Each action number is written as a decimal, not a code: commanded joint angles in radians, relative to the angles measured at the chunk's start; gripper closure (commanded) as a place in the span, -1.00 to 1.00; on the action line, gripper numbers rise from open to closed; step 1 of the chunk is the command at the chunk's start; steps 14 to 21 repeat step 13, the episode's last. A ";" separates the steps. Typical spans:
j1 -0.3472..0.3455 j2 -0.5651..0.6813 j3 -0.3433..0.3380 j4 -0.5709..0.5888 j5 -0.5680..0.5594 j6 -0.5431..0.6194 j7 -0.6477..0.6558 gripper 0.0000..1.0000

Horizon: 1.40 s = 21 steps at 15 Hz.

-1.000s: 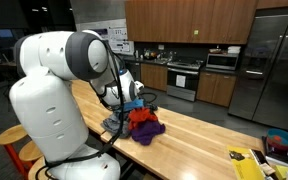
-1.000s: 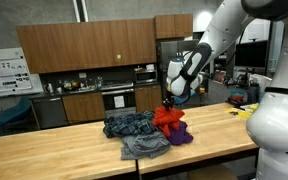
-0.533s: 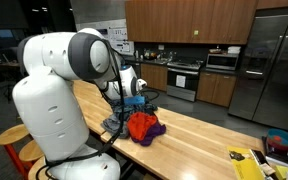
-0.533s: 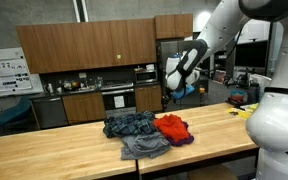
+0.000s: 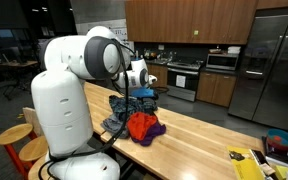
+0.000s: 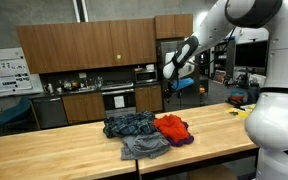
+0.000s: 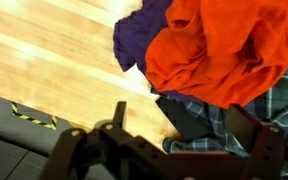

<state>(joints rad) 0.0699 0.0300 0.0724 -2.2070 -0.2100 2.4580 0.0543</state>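
Both exterior views face the table (image 5: 199, 135) from the same side at different angles; wrist view looks straight down, close

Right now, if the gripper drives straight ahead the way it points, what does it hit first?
Probably the dark plaid garment beside the orange garment. The open gripper hangs above them, but depth is unclear.

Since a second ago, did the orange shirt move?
Yes. The orange shirt came down: it hung above the table and now lies on it, beside the blue clothes.
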 commanded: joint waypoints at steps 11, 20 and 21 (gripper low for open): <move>-0.028 0.179 -0.030 0.390 0.001 -0.327 -0.196 -1.00; -0.028 0.179 -0.030 0.390 0.001 -0.327 -0.196 -1.00; -0.028 0.179 -0.030 0.390 0.001 -0.327 -0.196 -1.00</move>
